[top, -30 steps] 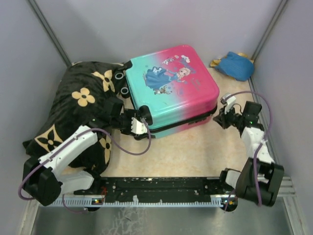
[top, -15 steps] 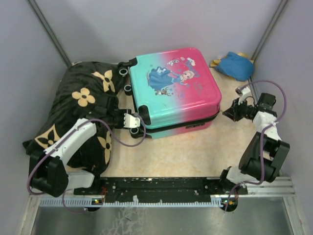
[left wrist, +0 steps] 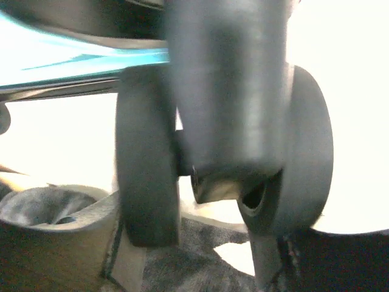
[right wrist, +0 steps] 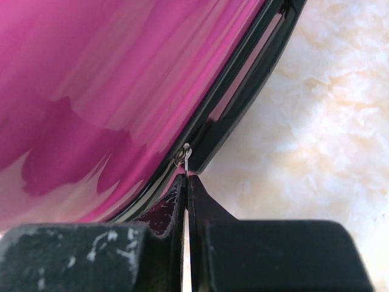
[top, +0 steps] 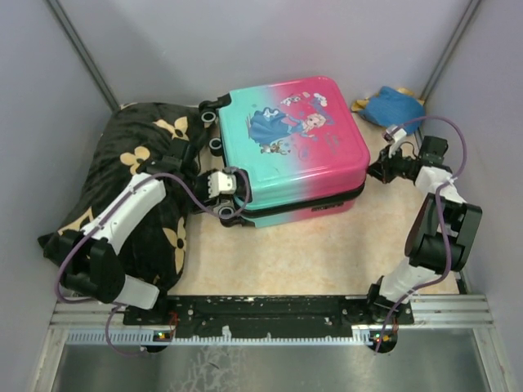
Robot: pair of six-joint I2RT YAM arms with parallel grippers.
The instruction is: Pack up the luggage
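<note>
Now R hand [right wrist: 186, 179] pinches luggage [right wrist: 91, 73] zip [right wrist: 185, 157].

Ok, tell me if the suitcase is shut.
Lid down, not fully zipped: the suitcase lies flat, halves together, yet its seam gapes beside the zipper pull pinched by the right pincer.

luggage [top: 290, 151] mid-table | blanket [top: 135, 171] touching its left | cloth [top: 394, 109] behind-right | right tool [right wrist: 186, 181] on zipper pull [right wrist: 186, 157]

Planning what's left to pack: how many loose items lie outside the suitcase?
2. The black flowered blanket lies left of the suitcase; a blue cloth item sits in the far right corner. Anything under the blanket is hidden.
</note>
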